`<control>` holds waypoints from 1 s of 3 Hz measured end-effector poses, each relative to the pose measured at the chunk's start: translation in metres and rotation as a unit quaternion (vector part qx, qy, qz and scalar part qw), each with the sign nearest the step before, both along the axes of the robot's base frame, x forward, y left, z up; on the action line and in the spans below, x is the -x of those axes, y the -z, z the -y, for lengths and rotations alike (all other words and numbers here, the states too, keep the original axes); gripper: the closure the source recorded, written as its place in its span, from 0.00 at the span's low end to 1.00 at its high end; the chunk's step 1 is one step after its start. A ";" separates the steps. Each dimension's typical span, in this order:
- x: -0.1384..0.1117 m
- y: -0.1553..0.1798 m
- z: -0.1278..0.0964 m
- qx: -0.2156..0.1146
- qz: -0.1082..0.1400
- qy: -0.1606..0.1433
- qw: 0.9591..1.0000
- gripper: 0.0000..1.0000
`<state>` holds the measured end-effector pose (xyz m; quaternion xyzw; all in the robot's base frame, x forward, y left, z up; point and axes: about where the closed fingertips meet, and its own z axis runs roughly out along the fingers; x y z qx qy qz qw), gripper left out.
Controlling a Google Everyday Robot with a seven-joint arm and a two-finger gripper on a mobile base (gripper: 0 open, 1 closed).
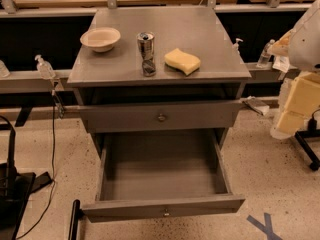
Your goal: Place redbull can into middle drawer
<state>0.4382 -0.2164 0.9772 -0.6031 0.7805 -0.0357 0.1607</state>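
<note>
**Drawer open, can not yet in**

Nearest cam: drawer (160, 176) front panel w/ small round knob (166, 212), standing well out toward the viewer. Grey box interior fully exposed, nothing lying in it. It sits below the upper drawer (125, 118), which is slightly open, brass knob (161, 117) centred.

Cabinet top (165, 21), L to R: bowl (100, 38), can (146, 45), sponge (182, 61). Can is upright, pull-tab end up, near the front edge, roughly mid-width. Bowl and sponge are each near the can but apart from it, no contact seen.

Arm (302, 96): pale segments at R edge of view, off to the side of the cabinet, well apart from the can. Gripper seen at the R edge, but spread vs pressed together: can't tell. Nothing is on the can, so it isn't being pinched.

Progress, my read: early. Done: drawer is open, so the receiving end is ready. Left: pretty much all the handling.
- bring gripper over to the can and close on it
- lift clear of the top
- carry fwd past the front edge and the upper drawer front
- lower into the box, let go

Watch: can is slim and tall, prob tips easily if nudged. Sponge and bowl flank it, so an approach from above or from the front looks cleanest. Release shd be low in the drawer to avoid a roll.
</note>
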 end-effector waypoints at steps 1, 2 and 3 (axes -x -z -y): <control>-0.001 0.001 -0.001 -0.003 0.001 0.000 1.000 0.00; -0.013 0.009 -0.005 -0.029 0.010 0.004 1.000 0.00; -0.077 0.029 -0.033 -0.061 0.042 -0.017 0.997 0.00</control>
